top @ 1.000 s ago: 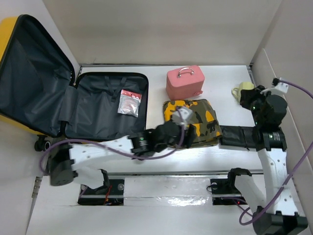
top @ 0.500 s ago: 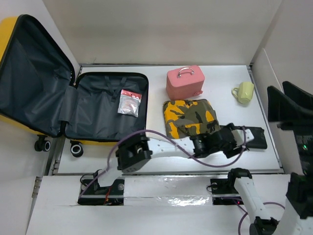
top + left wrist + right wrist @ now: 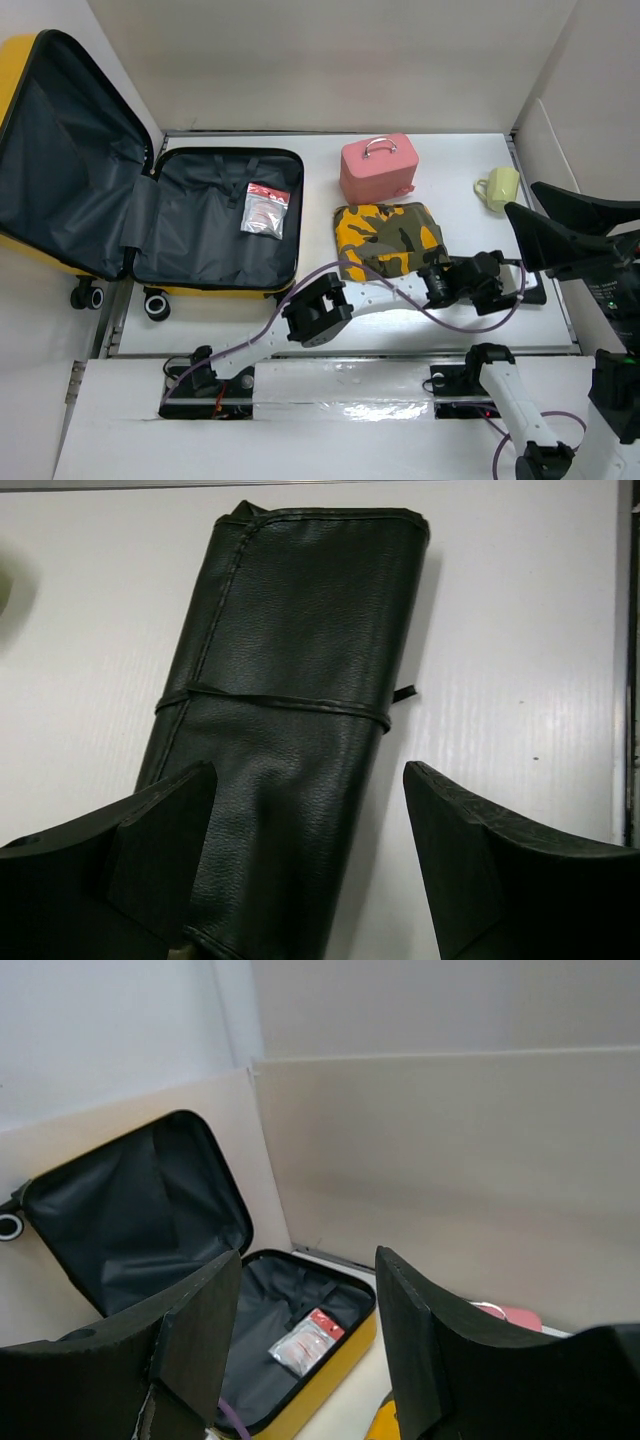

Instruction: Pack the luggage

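The yellow luggage [image 3: 200, 245] lies open at the left, its dark grey lid [image 3: 70, 180] leaning back. A clear packet with a red label [image 3: 265, 208] lies in its base. My left gripper [image 3: 500, 283] reaches far right, low and open. It straddles the near end of a black leather roll pouch [image 3: 300, 640] tied with a cord; the left finger [image 3: 150, 840] overlaps the pouch. My right gripper [image 3: 520, 197] is raised high at the right, open and empty. In its wrist view it [image 3: 308, 1260] faces the open luggage [image 3: 290, 1295] and the packet [image 3: 305, 1340].
A folded orange camouflage cloth [image 3: 388, 240] lies mid-table. A small pink case with a metal handle [image 3: 377, 167] stands behind it. A pale green mug [image 3: 499, 188] sits at the far right. Beige walls close in the back and sides. The left arm's purple cable loops over the table front.
My left arm swung right, from over the camouflage cloth to the black pouch. My right arm rose higher toward the camera, jaws open.
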`<state>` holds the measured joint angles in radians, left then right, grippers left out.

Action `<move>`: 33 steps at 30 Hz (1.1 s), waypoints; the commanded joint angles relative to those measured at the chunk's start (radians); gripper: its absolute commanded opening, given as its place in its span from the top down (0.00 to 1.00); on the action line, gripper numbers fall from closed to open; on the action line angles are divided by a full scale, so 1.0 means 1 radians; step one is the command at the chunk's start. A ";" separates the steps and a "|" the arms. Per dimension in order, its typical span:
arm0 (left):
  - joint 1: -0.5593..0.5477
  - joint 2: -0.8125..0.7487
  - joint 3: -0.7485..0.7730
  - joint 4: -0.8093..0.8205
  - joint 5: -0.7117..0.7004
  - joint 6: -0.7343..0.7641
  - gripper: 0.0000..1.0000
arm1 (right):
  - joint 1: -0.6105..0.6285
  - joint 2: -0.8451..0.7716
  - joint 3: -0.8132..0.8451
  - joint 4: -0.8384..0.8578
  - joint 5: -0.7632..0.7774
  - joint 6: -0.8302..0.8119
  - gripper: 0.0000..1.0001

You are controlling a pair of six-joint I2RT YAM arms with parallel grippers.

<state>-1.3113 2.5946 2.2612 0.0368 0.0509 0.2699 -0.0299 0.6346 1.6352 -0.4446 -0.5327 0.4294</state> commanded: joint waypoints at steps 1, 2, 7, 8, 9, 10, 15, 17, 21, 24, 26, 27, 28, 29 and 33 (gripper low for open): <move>0.012 0.044 0.064 -0.020 0.061 0.020 0.27 | 0.012 0.007 -0.011 0.010 -0.018 -0.020 0.39; 0.012 0.068 0.069 -0.034 0.055 0.025 0.27 | 0.012 0.007 -0.026 0.030 -0.023 -0.017 0.39; 0.026 0.073 0.097 -0.113 0.135 0.020 0.27 | 0.012 0.016 -0.055 0.067 -0.029 -0.004 0.39; 0.026 0.068 0.095 -0.151 0.151 0.017 0.28 | 0.012 0.019 -0.055 0.072 -0.021 -0.004 0.39; 0.026 0.067 0.087 -0.169 0.183 0.014 0.28 | 0.012 0.019 -0.067 0.081 -0.010 -0.004 0.39; 0.026 0.061 0.071 -0.181 0.191 0.006 0.28 | 0.012 0.017 -0.080 0.090 -0.010 0.002 0.39; 0.017 0.079 0.047 -0.199 0.132 -0.014 0.32 | 0.012 0.010 -0.139 0.155 -0.023 0.029 0.40; 0.017 0.111 0.075 -0.206 0.110 -0.032 0.37 | 0.012 0.010 -0.156 0.167 -0.033 0.037 0.41; 0.017 0.107 0.048 -0.135 0.049 -0.046 0.75 | 0.012 -0.003 -0.172 0.178 -0.067 0.038 0.41; 0.017 0.069 0.000 -0.081 0.021 -0.049 1.00 | 0.012 -0.021 -0.173 0.170 -0.066 0.028 0.41; 0.017 -0.008 -0.057 0.005 0.004 -0.054 1.00 | 0.012 -0.029 -0.175 0.162 -0.064 0.014 0.41; 0.017 -0.040 -0.122 0.041 -0.006 -0.057 1.00 | 0.012 -0.030 -0.175 0.162 -0.064 0.011 0.41; 0.017 -0.074 -0.155 0.111 -0.006 -0.060 1.00 | 0.012 -0.033 -0.179 0.162 -0.062 0.009 0.41; 0.017 -0.130 -0.173 0.136 -0.008 -0.064 1.00 | 0.012 -0.032 -0.179 0.162 -0.064 0.009 0.41; 0.053 -0.249 -0.175 0.214 0.052 -0.126 1.00 | 0.012 -0.035 -0.179 0.170 -0.070 0.009 0.42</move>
<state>-1.2896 2.5427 2.0987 0.1352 0.0746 0.2050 -0.0246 0.6060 1.4574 -0.3260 -0.5835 0.4438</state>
